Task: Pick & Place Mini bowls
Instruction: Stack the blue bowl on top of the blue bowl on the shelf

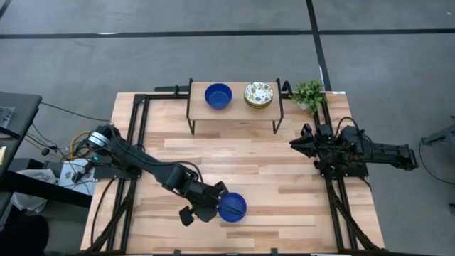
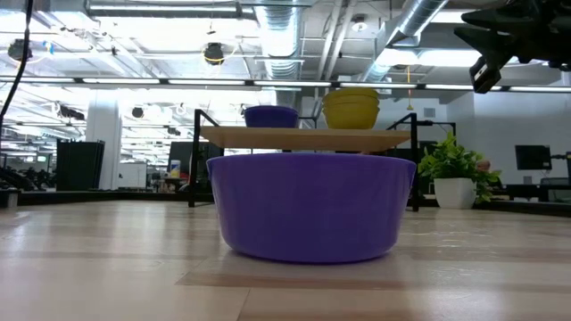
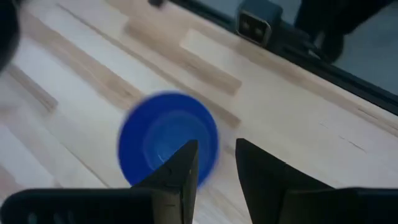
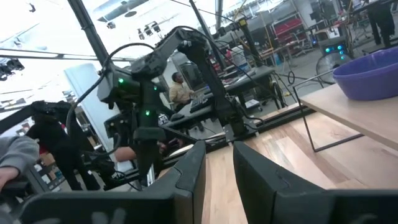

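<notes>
A cobalt blue mini bowl (image 1: 233, 207) stands upright on its base near the table's near edge and fills the low view (image 2: 310, 207). My left gripper (image 1: 213, 201) hovers over its left side, open with a narrow gap; the left wrist view looks down on the bowl (image 3: 165, 140) past the gripper (image 3: 216, 163). A second blue bowl (image 1: 218, 96) and a stack of floral bowls (image 1: 259, 94) sit on a raised wooden shelf (image 1: 234, 112) at the far side. My right gripper (image 1: 297, 144) waits by the right edge, slightly open (image 4: 219, 163).
A potted plant (image 1: 309, 93) stands at the far right corner beside the shelf. The black shelf legs (image 1: 190, 121) rise from the table. Bare wood lies between the shelf and the near bowl. Black frame rails (image 1: 138, 128) run along both table sides. People show beyond the table (image 4: 180, 90).
</notes>
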